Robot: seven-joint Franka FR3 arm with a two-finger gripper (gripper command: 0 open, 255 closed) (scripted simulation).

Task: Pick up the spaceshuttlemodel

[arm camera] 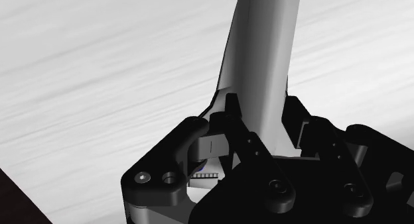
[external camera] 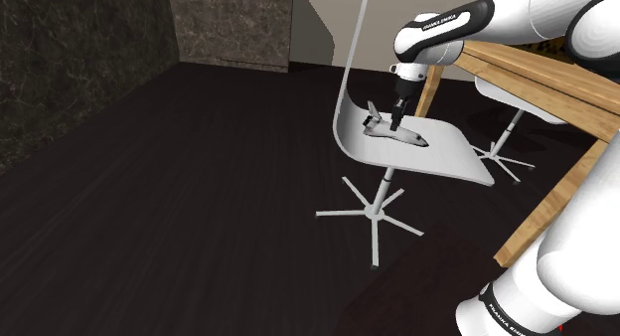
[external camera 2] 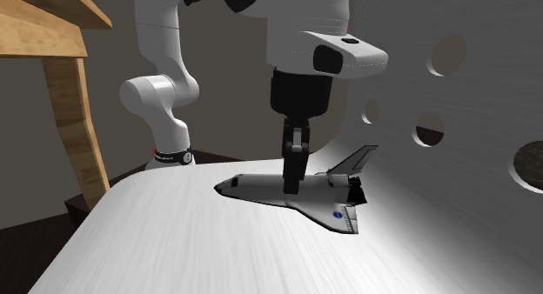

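So, claw [external camera: 397, 113] [external camera 2: 293, 186] [arm camera: 260, 116]: clenched on the shuttle model, pointing straight down, its black fingers [arm camera: 231, 118] set one against each flank of the fuselage.
Shuttle model [external camera: 392, 133] [external camera 2: 257, 188] [arm camera: 262, 44]: directly under the claw and between its fingers, belly flat on the seat and not yet lifted. The nose runs out to one side of the claw, the wings and tail fin to the other.
Why the grip sits there: the fingers take the mid-fuselage just ahead of the wings. This looks like the narrowest straight-sided stretch and probably lies near the balance point.
Why the model lies so: resting on belly and wings it is steady, so a top-down pinch needs no tilting.
What the lift calls for: likely a plain vertical rise. If the hold is off balance, nose or tail may dip.
Seat [external camera: 452, 155] [external camera 2: 174, 240] [arm camera: 99, 70]: white and faintly streaked, spreading flat beneath the claw on all sides.
Chair back [external camera 2: 487, 92]: rises close beyond the tail side of the claw, pierced with round holes, which leaves little room to move that way.
Chair base [external camera: 370, 214]: white star foot, below the claw.
Table [external camera: 537, 76]: wooden, on the arm's side of the claw.
Room: dark floor [external camera: 199, 215] well below the claw, dark mottled wall [external camera: 70, 56] far off.
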